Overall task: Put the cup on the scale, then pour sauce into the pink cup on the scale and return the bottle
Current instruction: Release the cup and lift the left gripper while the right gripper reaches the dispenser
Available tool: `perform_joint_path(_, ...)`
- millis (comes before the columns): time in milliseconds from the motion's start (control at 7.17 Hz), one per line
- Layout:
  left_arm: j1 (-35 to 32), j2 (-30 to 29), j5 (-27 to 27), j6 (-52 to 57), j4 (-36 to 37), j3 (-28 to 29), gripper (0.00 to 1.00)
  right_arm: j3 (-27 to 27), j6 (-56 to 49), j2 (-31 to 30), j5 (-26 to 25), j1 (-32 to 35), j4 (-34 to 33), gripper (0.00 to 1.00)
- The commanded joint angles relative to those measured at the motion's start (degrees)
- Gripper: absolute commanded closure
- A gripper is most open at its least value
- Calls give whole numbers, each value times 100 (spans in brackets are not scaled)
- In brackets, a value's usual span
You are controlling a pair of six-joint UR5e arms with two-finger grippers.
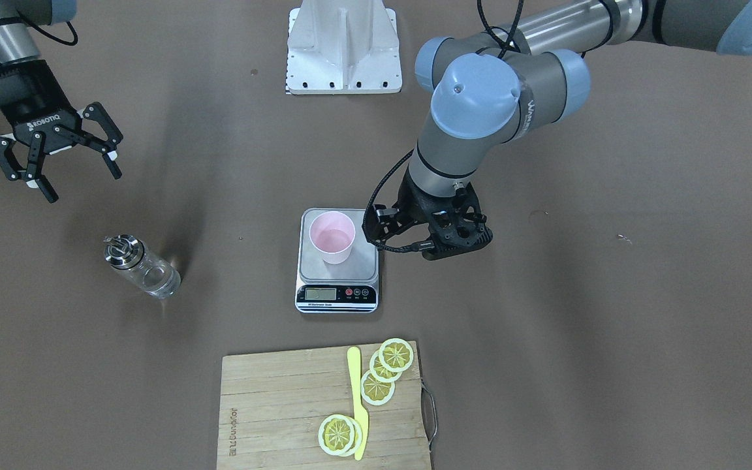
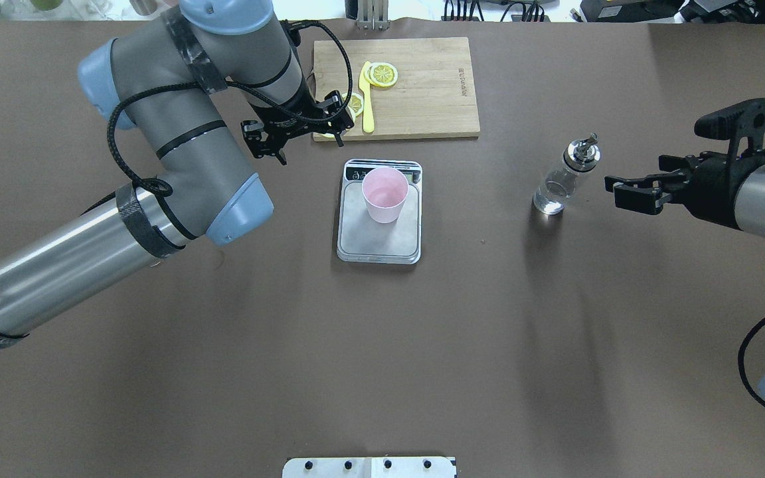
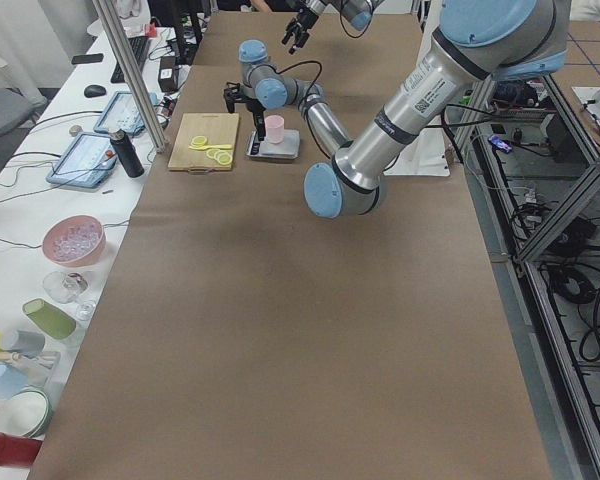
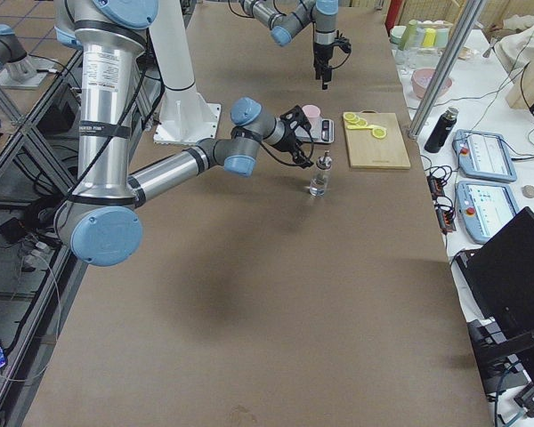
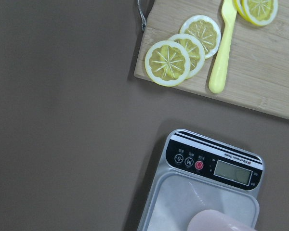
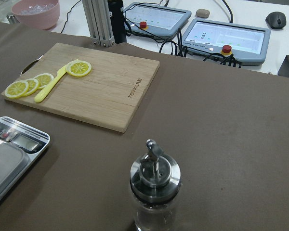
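The pale pink cup [image 1: 331,236] stands upright on the scale [image 1: 337,295], also in the overhead view [image 2: 384,194] on the steel platform [image 2: 379,240]. My left gripper [image 2: 298,129] hangs beside the scale, between it and the cutting board, open and empty; its wrist view shows the scale [image 5: 183,192], the cup's rim [image 5: 216,222] and the cutting board with the lemon slices and yellow knife. The glass bottle [image 2: 560,180] with its metal spout stands upright on the table. My right gripper [image 2: 616,191] is open and empty, level with the bottle and a short gap away from it; the bottle is at the bottom centre of its wrist view [image 6: 154,192].
A bamboo cutting board [image 2: 422,86] with lemon slices [image 2: 383,74] and a yellow plastic knife [image 2: 367,99] lies just beyond the scale. The white robot base plate [image 2: 369,467] is at the near table edge. Brown table surface surrounds the scale and bottle.
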Motion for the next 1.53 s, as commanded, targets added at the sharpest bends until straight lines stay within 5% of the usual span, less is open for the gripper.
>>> perform_joint_path(0,-43,111,0,61,-2,-57,1,-636,19,3,-671,-492,750,0)
perform_joint_path(697,-52,313,53,105,-38,-75,1,-1945,54,624,-1430,-986,1674,1)
perform_joint_path(1394,-61,323,53,167,-46,-57,1,-2404,-157,1031,-1729,-986,1709,2)
